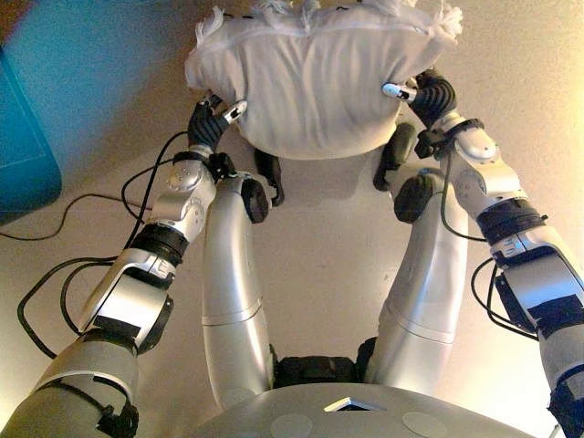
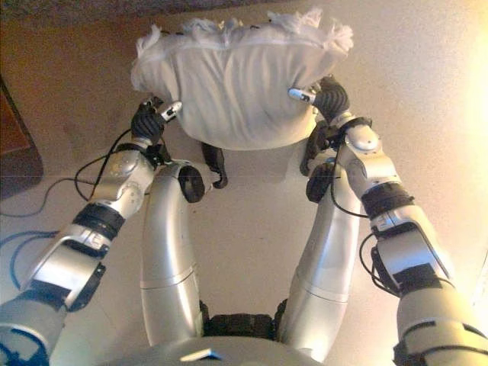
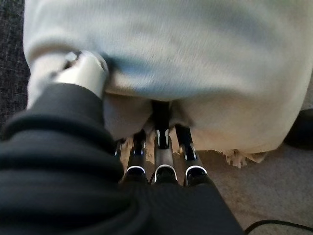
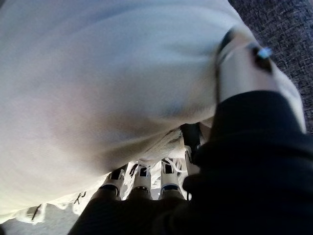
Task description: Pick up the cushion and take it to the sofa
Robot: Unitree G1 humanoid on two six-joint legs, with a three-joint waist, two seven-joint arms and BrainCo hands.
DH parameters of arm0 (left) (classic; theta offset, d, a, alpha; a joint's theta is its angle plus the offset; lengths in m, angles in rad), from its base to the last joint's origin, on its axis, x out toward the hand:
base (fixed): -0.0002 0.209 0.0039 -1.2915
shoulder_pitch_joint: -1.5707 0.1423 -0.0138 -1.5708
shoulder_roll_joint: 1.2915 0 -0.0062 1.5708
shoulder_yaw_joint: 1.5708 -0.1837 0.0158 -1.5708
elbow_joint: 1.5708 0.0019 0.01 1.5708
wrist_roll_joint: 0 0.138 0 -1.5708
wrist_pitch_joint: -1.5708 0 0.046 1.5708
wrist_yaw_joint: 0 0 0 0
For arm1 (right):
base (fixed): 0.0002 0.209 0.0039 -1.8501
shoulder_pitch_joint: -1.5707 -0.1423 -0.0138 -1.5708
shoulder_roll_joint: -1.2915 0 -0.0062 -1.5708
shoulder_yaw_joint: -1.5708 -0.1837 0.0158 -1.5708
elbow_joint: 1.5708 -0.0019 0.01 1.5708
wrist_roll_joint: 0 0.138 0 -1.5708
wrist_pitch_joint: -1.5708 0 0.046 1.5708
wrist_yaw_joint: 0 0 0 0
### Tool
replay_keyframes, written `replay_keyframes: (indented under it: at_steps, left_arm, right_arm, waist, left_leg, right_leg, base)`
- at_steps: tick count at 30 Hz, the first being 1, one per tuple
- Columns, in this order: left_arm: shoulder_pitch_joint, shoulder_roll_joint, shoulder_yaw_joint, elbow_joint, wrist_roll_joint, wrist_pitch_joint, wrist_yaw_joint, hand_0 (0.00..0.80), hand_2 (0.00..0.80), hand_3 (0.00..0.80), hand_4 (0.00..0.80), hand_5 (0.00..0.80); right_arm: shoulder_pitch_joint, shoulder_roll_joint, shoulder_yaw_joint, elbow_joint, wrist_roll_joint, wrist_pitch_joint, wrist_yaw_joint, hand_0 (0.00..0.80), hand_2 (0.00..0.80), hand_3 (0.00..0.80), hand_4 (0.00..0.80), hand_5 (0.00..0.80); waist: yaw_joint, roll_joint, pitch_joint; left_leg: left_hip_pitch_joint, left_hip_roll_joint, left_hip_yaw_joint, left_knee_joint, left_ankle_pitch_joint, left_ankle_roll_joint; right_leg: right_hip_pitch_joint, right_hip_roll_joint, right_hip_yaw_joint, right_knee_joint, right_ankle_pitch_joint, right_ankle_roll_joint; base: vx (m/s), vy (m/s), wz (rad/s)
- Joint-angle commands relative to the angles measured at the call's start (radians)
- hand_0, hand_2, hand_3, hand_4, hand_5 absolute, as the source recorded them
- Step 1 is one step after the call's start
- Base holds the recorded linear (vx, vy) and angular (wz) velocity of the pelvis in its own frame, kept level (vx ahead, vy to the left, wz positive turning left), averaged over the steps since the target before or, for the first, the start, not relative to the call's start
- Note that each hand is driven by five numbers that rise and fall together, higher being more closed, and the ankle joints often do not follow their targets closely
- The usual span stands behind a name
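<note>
A white cushion [image 1: 310, 82] with a fringed edge hangs above the beige floor, held between my two hands in front of me. My left hand [image 1: 212, 123] grips its left end: in the left wrist view the fingers [image 3: 161, 147] run under the cushion [image 3: 195, 63] and the thumb [image 3: 83, 73] presses into its top. My right hand [image 1: 429, 94] grips the right end the same way, with the fingers [image 4: 142, 178] beneath the cushion [image 4: 98, 73] and the thumb [image 4: 239, 68] dug into the fabric.
A teal object [image 1: 23, 155] stands at the far left on the floor. A dark brown object [image 2: 15, 145] shows at the left edge. Dark grey woven fabric [image 4: 283, 29] lies just beyond the cushion, also in the left wrist view [image 3: 10, 73].
</note>
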Motion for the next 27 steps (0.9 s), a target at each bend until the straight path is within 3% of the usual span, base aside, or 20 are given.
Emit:
replay_keyframes:
  at_steps: [1,13,18,23,27]
  left_arm:
    - [0.028,-0.123,-0.063,-0.152,0.030,0.010,-0.114,0.800,0.800,0.800,0.800,0.800]
    - [0.107,-0.109,-0.050,-0.182,0.028,0.032,-0.147,0.800,0.800,0.800,0.800,0.800]
    - [0.129,-0.122,-0.032,-0.174,0.029,-0.019,-0.176,0.800,0.800,0.800,0.800,0.800]
    - [0.105,-0.139,0.001,-0.188,-0.003,-0.106,-0.204,0.800,0.800,0.800,0.800,0.800]
    - [0.115,-0.180,-0.017,-0.218,0.049,-0.211,-0.195,0.800,0.800,0.800,0.800,0.800]
  right_arm:
    - [0.006,0.098,0.069,-0.184,-0.027,-0.010,0.099,0.800,0.800,0.800,0.800,0.800]
    - [0.112,0.084,0.030,-0.181,-0.033,-0.043,0.048,0.800,0.800,0.800,0.800,0.800]
    - [0.139,0.087,0.015,-0.161,-0.046,-0.082,0.033,0.800,0.800,0.800,0.800,0.800]
    - [0.114,0.086,-0.014,-0.166,-0.075,-0.166,0.028,0.800,0.800,0.800,0.800,0.800]
    - [0.122,0.094,-0.030,-0.205,-0.140,-0.267,0.006,0.800,0.800,0.800,0.800,0.800]
  waist:
    - [-0.012,0.076,-0.010]
    - [-0.007,0.048,-0.010]
    - [-0.008,0.038,-0.010]
    - [-0.004,0.031,-0.010]
    - [-0.004,0.018,-0.010]
  left_leg:
    - [-0.050,0.028,-0.041,-0.112,0.113,-0.041]
    - [-0.050,0.036,-0.079,-0.076,0.120,-0.049]
    - [-0.050,0.029,-0.088,-0.106,0.147,-0.048]
    - [-0.049,0.019,-0.079,-0.229,0.198,-0.052]
    - [0.140,0.003,-0.046,-0.456,0.234,-0.059]
  right_leg:
    - [0.073,-0.010,0.043,-0.076,-0.005,0.038]
    - [0.073,-0.019,0.050,-0.036,0.013,0.056]
    - [0.073,-0.021,0.046,-0.070,0.047,0.062]
    - [0.074,-0.010,0.013,-0.162,0.102,0.080]
    - [0.279,0.009,-0.057,-0.395,0.139,0.092]
  base:
    - [0.006,-0.034,-0.01]
    - [-0.007,-0.058,-0.03]
    - [-0.019,-0.052,0.02]
    - [-0.061,-0.036,-0.09]
    - [-0.101,-0.058,-0.15]
